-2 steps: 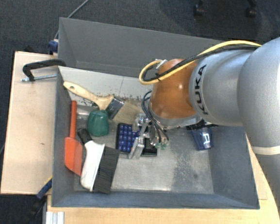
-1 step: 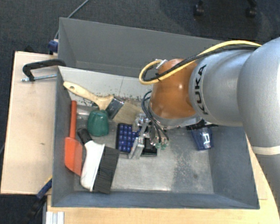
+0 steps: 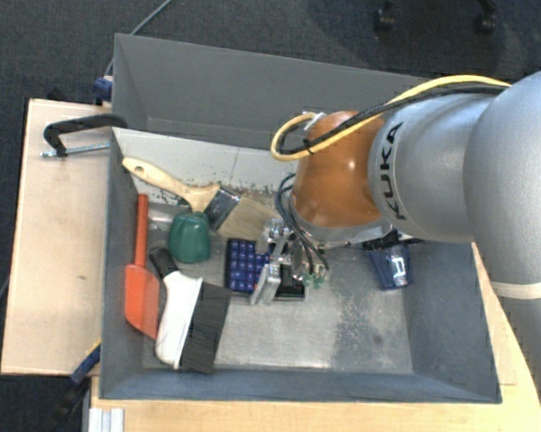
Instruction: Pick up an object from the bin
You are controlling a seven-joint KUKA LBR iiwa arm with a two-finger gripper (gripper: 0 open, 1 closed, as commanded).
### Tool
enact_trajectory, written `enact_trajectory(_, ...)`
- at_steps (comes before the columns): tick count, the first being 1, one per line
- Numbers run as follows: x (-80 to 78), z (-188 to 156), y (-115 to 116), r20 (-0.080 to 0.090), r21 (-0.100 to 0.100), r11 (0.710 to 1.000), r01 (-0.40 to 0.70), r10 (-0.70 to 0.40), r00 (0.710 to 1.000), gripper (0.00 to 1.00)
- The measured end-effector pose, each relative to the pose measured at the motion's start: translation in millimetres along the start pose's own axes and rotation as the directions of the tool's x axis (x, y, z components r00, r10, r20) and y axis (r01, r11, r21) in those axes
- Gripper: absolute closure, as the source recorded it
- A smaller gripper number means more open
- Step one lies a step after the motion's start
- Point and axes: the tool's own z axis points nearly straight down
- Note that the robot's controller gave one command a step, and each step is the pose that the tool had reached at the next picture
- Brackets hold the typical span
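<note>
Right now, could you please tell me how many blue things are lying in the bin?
2. A blue gridded block lies in the middle, just left of the gripper; a smaller blue piece lies right of the gripper. Others may be hidden under the arm.

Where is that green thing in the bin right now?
The green cap sits in the left part of the bin, just below the paintbrush and left of the blue block.

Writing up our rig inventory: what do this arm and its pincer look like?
The arm is thick, rounded, silver-grey, with black KUKA lettering. An orange cover wraps the wrist; a yellow cable loops over it. The pincer is small and metallic.
</note>
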Motion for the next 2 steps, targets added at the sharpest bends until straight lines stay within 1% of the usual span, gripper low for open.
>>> enact_trajectory(1,-0.2,-21.2,0.3,0.001,-0.001,1.0,0.0,0.0,1.0,1.0)
enact_trajectory(2,-3.1,-34.4,1.4,0.011,-0.004,1.0,0.0,0.0,1.0,1.0)
